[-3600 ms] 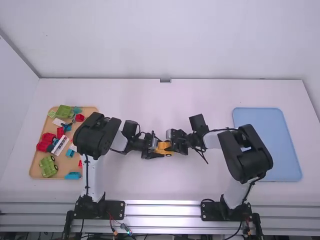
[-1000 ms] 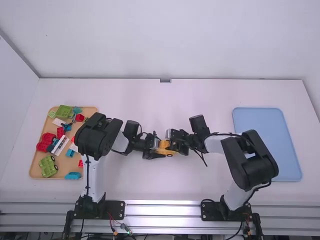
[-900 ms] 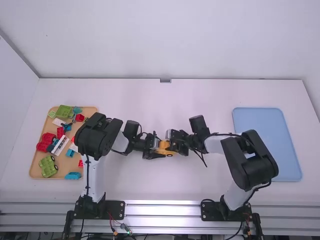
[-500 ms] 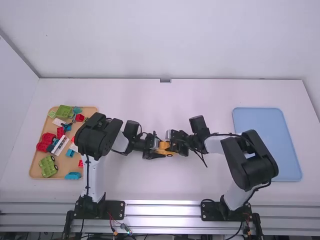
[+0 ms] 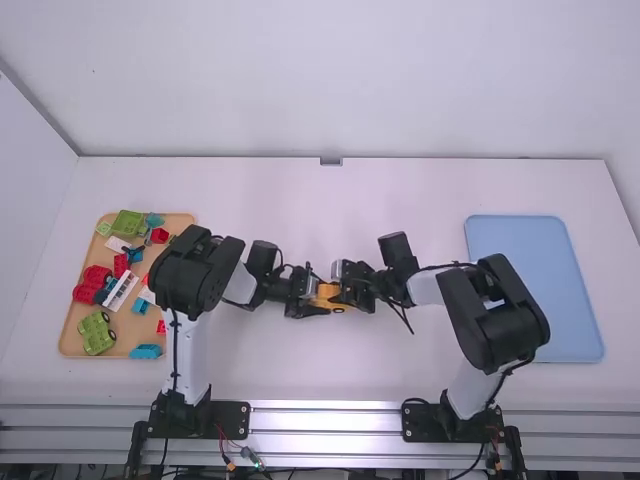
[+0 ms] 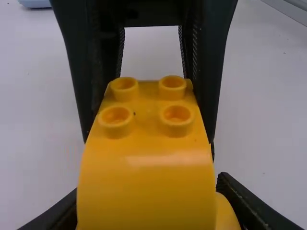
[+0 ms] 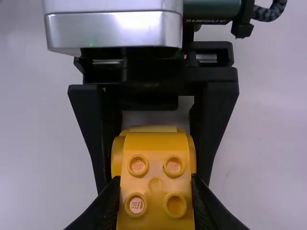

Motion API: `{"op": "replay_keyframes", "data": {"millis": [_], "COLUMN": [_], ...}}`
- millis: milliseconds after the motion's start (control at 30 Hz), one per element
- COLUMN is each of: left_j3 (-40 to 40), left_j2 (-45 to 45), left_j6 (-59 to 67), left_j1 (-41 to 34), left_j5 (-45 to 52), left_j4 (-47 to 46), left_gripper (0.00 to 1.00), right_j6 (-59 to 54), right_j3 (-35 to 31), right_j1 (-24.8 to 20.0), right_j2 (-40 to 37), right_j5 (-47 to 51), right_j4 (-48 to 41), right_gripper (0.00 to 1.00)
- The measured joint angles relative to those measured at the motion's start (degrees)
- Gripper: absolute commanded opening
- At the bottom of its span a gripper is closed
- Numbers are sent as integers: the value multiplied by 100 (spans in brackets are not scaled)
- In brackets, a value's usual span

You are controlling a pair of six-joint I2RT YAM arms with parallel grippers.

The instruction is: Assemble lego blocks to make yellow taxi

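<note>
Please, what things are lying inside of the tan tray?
The tan tray holds a red wheeled piece, green pieces, a striped white block and blue pieces, among others. Its part under the left arm is covered.

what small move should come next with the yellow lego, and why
Probably a gentle push of the left pincer toward the right pincer, to seat any loose joint: both grip the yellow assembly from opposite sides, and whether its joints are fully seated cannot be seen.

White table (image 5: 320, 215): tan tray (image 5: 128, 326) flat on left side, blue tray (image 5: 515, 240) flat on right, well apart.
</note>
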Motion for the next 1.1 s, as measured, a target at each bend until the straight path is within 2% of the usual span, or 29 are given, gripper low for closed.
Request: {"op": "replay_keyframes", "data": {"millis": [433,767,1100], "left_j3": [0,2,2], "left_j2": [0,0,0], "left_j6": [2,0,-4], "left_j1": [140,140,140], "left_j5": [20,4,4], "left_j4": [-17,-11,-9], "left_gripper": [35,34,33], "right_j6": [216,-153,-157], "right_j3": [66,752,579], "right_j1": [323,560,660], "right_j2": [-105,-125,-197], "right_j5": [638,1193,1458], "right_j4": [7,-1405,-1106], "right_gripper": [0,0,0]}}
